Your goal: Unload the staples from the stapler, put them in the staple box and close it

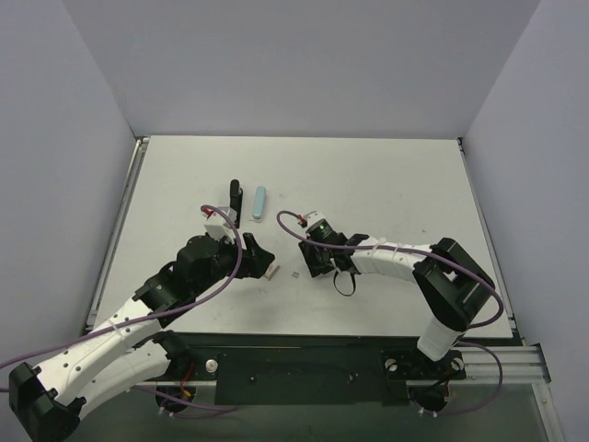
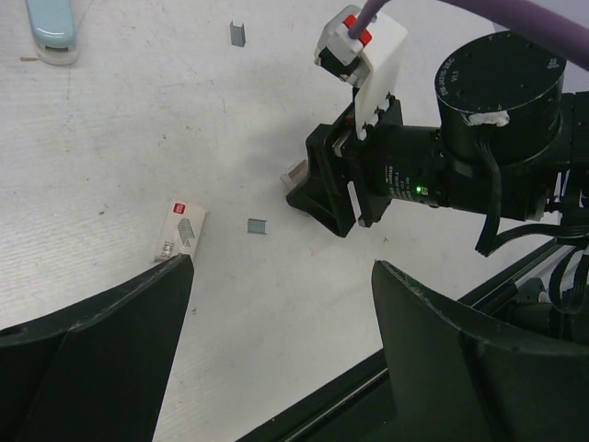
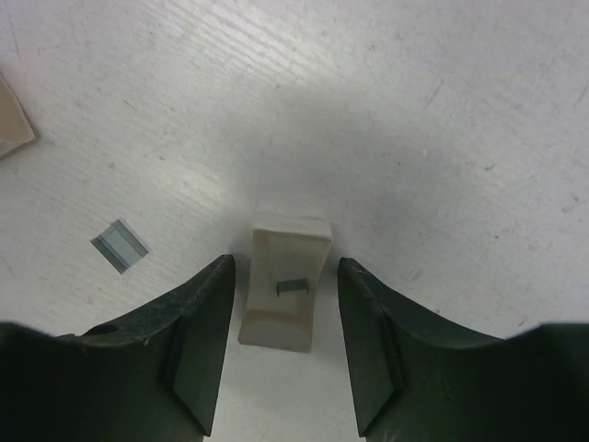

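The right arm [image 1: 396, 261] is being held folded leftward, right gripper [image 3: 285, 265] lowered, fingers parted astride a small beige cardboard staple box; left gripper [image 2: 282, 269] is being held released.

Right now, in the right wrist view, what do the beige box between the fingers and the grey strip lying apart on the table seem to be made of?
The beige box looks like thin cardboard: matte, straight edges, a small grey staple shape in its middle. The grey strip looks like metal, probably staples: silvery, with a pale sheen along its middle.
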Controlling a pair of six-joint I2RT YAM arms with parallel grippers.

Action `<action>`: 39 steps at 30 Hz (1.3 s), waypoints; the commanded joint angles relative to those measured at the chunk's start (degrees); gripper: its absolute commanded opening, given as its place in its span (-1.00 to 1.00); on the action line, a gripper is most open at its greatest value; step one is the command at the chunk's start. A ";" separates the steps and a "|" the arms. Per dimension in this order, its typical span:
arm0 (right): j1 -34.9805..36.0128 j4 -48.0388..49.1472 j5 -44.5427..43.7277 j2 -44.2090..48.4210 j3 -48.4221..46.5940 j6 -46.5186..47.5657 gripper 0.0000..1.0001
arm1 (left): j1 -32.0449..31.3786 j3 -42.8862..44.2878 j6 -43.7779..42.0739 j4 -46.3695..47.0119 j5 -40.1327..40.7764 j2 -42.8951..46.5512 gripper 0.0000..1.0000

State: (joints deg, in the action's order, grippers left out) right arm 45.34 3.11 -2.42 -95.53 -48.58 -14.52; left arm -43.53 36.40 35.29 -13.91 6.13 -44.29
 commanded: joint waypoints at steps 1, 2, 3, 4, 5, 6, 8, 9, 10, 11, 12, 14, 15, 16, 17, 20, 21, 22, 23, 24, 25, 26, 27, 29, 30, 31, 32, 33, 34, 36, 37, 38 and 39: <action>-0.52 -4.77 1.89 -3.78 -3.01 2.92 -0.14 | -0.24 -0.63 -0.83 3.45 -1.38 0.61 0.78; -0.60 -4.96 1.89 -4.14 -3.54 3.44 -0.16 | -0.24 -0.72 -0.83 3.28 -1.38 0.70 0.78; -0.61 -5.48 1.97 -4.93 -4.59 3.71 -0.18 | -0.24 -0.81 -0.92 3.19 -1.30 1.13 0.78; -0.87 -5.66 1.89 -5.28 -4.94 4.41 -0.21 | -0.24 -0.89 -0.92 3.10 -1.21 1.23 0.78; -0.87 -6.01 1.97 -5.89 -5.91 4.59 -0.21 | -0.33 -0.89 -1.10 3.01 -1.21 1.66 0.78; -1.04 -6.19 1.89 -6.25 -6.26 4.94 -0.24 | -0.33 -1.07 -1.10 2.93 -1.30 1.84 0.78; -1.13 -6.45 1.89 -7.21 -7.06 5.99 -0.26 | -0.24 -1.33 -1.10 2.75 -1.38 2.37 0.78; -1.13 -6.72 3.98 -7.31 -7.49 6.26 -0.27 | -0.24 -1.42 -1.01 2.66 -1.30 2.72 0.78; -1.13 -6.89 4.17 -7.74 -7.85 6.96 -0.27 | -0.24 -1.68 -1.10 2.49 -1.38 2.89 0.78; -1.05 -6.98 4.78 -7.83 -8.28 7.31 -0.27 | -0.24 -1.69 -1.01 2.49 -1.65 3.16 0.78; -1.05 -7.24 5.31 -8.18 -8.55 8.01 -0.27 | -0.24 -1.77 -0.92 2.49 -1.74 3.42 0.78; -1.05 -7.77 7.15 -8.88 -9.43 9.15 -0.27 | -0.24 -2.04 -0.92 2.66 -2.17 3.60 0.78; -1.05 -8.47 8.90 -9.15 -10.21 9.51 -0.27 | -0.24 -2.04 -0.75 2.57 -2.26 3.77 0.78; -0.96 -8.65 10.40 -9.59 -10.83 9.86 -0.27 | -0.24 -1.95 -0.75 2.49 -2.26 3.86 0.78; -0.96 -9.17 11.46 -9.94 -11.10 9.95 -0.27 | -0.24 -1.95 -0.75 2.31 -2.44 4.12 0.78; -0.87 -9.79 15.15 -10.56 -12.06 10.04 -0.26 | -0.24 -1.95 -0.57 1.70 -2.26 5.09 0.78; -0.78 -10.06 15.33 -10.65 -12.15 9.87 -0.25 | -0.33 -1.95 -0.66 1.61 -2.26 5.44 0.78; -0.61 -10.23 15.68 -10.73 -12.42 9.69 -0.25 | -0.24 -1.95 -0.66 1.26 -2.18 5.71 0.78; -0.43 -10.41 15.95 -10.91 -12.33 9.60 -0.24 | -0.24 -1.86 -0.66 0.91 -2.18 5.88 0.78; -0.43 -10.58 16.21 -11.00 -12.42 9.43 -0.24 | -0.24 -1.86 -0.57 0.73 -2.09 6.15 0.78; -0.26 -10.59 16.39 -11.08 -12.33 9.17 -0.24 | -0.24 -1.77 -0.57 0.38 -2.09 6.32 0.78; -0.17 -10.67 16.74 -11.00 -12.16 8.99 -0.24 | -0.24 -1.69 -0.48 0.29 -2.17 6.59 0.78; 0.01 -10.67 16.74 -10.91 -12.07 8.64 -0.23 | -0.24 -1.69 -0.31 0.03 -2.26 6.76 0.78; 0.45 -10.24 15.95 -9.95 -11.54 8.29 -0.22 | -0.24 -1.77 -0.31 -0.06 -2.18 7.29 0.78; 0.45 -9.71 14.82 -9.07 -11.28 8.11 -0.22 | -0.24 -1.77 -0.13 -0.15 -2.00 7.55 0.78; 0.45 -9.53 14.29 -8.02 -11.10 7.76 -0.22 | -0.24 -1.77 -0.13 -0.32 -2.09 7.64 0.78; 0.45 -9.44 13.24 -7.23 -11.36 7.58 -0.21 | -0.33 -1.60 -0.04 -0.50 -2.26 7.82 0.78; 0.45 -9.44 12.88 -5.57 -11.45 7.23 -0.21 | -0.33 -1.60 0.04 -0.76 -2.35 7.99 0.78; 0.54 -9.53 12.09 -4.68 -11.80 6.97 -0.21 | -0.33 -1.42 0.04 -0.94 -2.44 8.26 0.78; 0.54 -9.44 9.90 -1.78 -12.59 5.91 -0.17 | -0.33 -1.34 0.22 -1.38 -2.18 8.87 0.78; 0.45 -9.44 8.06 0.06 -13.29 5.04 -0.15 | -0.33 -1.33 0.13 -1.82 -2.09 9.05 0.78; 0.36 -9.53 6.65 0.86 -13.82 3.90 -0.14 | -0.33 -1.33 0.04 -1.99 -1.65 9.31 0.78; 0.19 -9.62 4.37 1.65 -15.13 3.37 -0.11 | -0.42 -1.33 -0.13 -2.34 -1.21 9.49 0.78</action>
State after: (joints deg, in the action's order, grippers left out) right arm 45.58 -4.99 8.86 -100.79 -60.69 -7.84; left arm -43.55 34.15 35.38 -15.35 4.27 -36.10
